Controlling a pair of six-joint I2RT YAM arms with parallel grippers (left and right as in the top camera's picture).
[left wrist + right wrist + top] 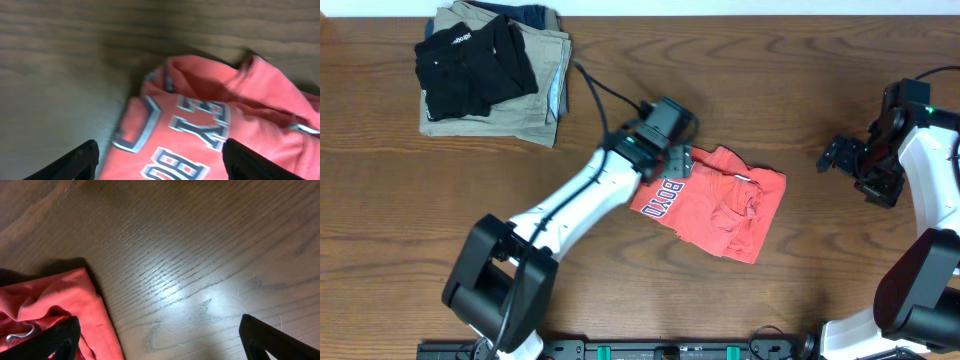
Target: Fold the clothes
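The clothes, a coral-red T-shirt (720, 205), lie bunched in a rough folded rectangle at the table's middle, white-edged lettering showing on the left part. My left gripper (676, 160) hovers over the shirt's upper left corner. In the left wrist view it (160, 165) is open, its fingers (75, 162) wide apart with the lettering (200, 117) below and nothing held. My right gripper (840, 155) stands open to the right of the shirt, apart from it. The right wrist view shows it (160, 340) over bare wood, with the shirt's edge (60, 297) and a small white tag (20, 334) at lower left.
A black folded garment (475, 65) lies on khaki folded trousers (535, 115) at the back left corner. A black cable (605, 95) runs from the left arm toward that pile. The wooden table (800, 70) spreads around the shirt.
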